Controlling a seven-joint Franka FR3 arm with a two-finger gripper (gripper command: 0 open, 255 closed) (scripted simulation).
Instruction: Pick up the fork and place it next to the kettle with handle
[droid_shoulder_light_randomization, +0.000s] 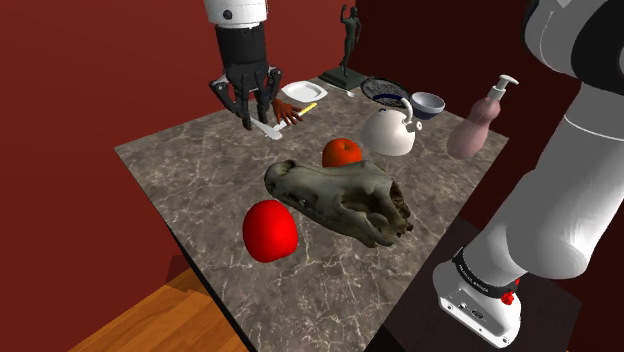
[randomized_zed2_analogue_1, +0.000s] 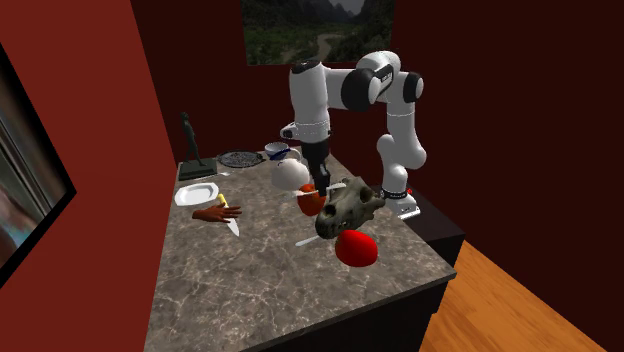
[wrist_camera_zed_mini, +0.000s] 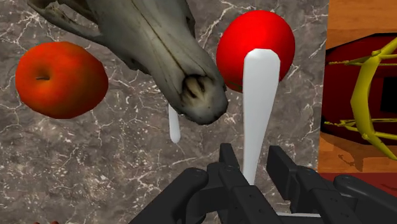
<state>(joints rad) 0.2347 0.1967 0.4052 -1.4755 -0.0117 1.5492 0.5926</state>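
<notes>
Tabletop (droid_shoulder_light_randomization: 200, 180) of grey veined stone takes up most of what I can see. The white arm (randomized_zed2_analogue_1: 398, 140) bends over it and is cut off by the top edge in the shoulder view. Under the hand lies a big grey animal skull (droid_shoulder_light_randomization: 340, 195), its snout covering part of a short white sliver (wrist_camera_zed_mini: 174, 124) I can't identify. A red ball (droid_shoulder_light_randomization: 270, 230) sits just beside the snout, and an orange-red apple (droid_shoulder_light_randomization: 341, 153) lies on the skull's other side, near the white kettle (droid_shoulder_light_randomization: 388, 130). The black gripper (wrist_camera_zed_mini: 253, 167) hangs well above all this, fingers nearly together, pinching the fork (wrist_camera_zed_mini: 259, 102). The fork is plain white and slim, widening to a rounded far end. Its gripped end is buried between the fingers, so no prongs can be made out. It is off the table, well apart from the kettle.
</notes>
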